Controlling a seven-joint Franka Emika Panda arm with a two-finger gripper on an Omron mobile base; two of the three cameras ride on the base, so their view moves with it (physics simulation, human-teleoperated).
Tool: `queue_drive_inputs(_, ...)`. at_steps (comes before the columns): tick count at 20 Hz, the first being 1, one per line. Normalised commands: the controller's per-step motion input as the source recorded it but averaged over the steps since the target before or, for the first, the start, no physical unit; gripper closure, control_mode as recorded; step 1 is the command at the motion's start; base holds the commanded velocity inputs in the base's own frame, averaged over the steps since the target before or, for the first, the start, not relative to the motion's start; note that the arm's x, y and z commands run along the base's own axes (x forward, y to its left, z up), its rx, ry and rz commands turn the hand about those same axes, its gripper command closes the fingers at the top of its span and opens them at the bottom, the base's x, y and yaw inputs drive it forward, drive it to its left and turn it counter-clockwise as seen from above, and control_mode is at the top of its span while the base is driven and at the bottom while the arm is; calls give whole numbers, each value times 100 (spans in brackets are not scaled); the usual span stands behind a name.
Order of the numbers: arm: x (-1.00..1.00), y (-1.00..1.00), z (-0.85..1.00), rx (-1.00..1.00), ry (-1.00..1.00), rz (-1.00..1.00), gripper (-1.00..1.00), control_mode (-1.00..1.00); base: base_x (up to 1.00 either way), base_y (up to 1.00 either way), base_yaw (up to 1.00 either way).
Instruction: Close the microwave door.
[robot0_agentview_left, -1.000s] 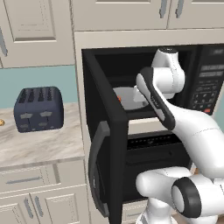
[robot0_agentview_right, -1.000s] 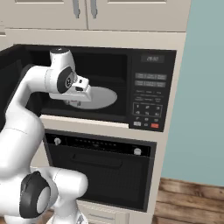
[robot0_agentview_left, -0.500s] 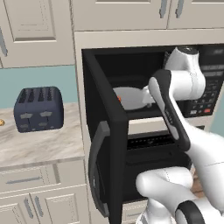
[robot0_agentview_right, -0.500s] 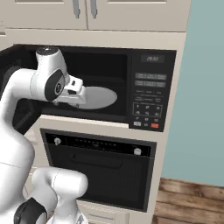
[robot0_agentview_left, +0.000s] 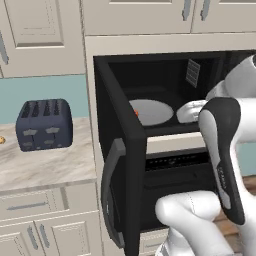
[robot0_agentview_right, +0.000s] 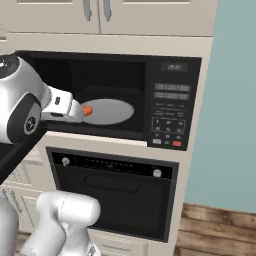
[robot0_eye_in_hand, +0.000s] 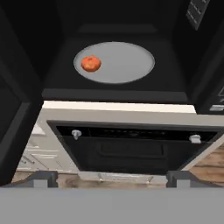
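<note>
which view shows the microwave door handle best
The left base view: the microwave door stands wide open, its outer face and the curved handle seen full length. The hand view catches just the door's dark inner edge at left; the right base view gives no clear handle.

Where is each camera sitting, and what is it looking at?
Left base view: behind the arm on its left, looking forward at the open microwave door, the toaster and the arm's white links.
Right base view: behind on the right, facing the microwave's keypad, the oven and the arm.
Hand view: on the hand, looking at the plate and tomato, finger tips low.
All three share the plate.
</note>
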Motion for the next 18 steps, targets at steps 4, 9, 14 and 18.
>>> queue_drive_inputs(4,-100,3,1,0,-40,0,-100,-100,0,0,0)
queue_drive_inputs(9,-100,18,8,0,-41,-1,-100,-100,0,0,0)
queue_drive_inputs(14,-100,34,12,0,-31,-10,-100,-100,0,0,0)
queue_drive_inputs(18,-100,37,5,-1,-27,-14,-100,-100,0,0,0)
